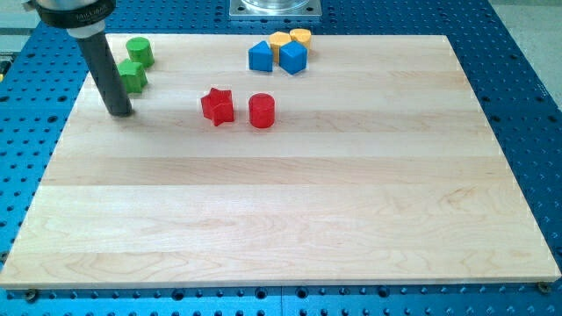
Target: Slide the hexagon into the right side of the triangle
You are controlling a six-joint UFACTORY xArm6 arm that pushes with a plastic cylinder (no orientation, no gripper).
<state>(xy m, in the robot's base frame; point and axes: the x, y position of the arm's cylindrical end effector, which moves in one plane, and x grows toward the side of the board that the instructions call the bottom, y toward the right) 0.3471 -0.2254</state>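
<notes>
The dark rod comes down from the view's top left, and my tip (120, 113) rests on the board near its left edge. Two blue blocks sit at the top centre. The left one (260, 57) looks like the triangle and the right one (293, 58) is a cube. Two yellow blocks touch them from behind. The left one looks like the hexagon; the shape of the right one is unclear. My tip is far to the left of this cluster and lower in the view.
A green cylinder (140, 51) and a green block (133, 76) lie just right of the rod, the block close against it. A red star (218, 105) and a red cylinder (262, 111) sit between my tip and the blue-yellow cluster. The wooden board (290, 219) lies on a blue perforated table.
</notes>
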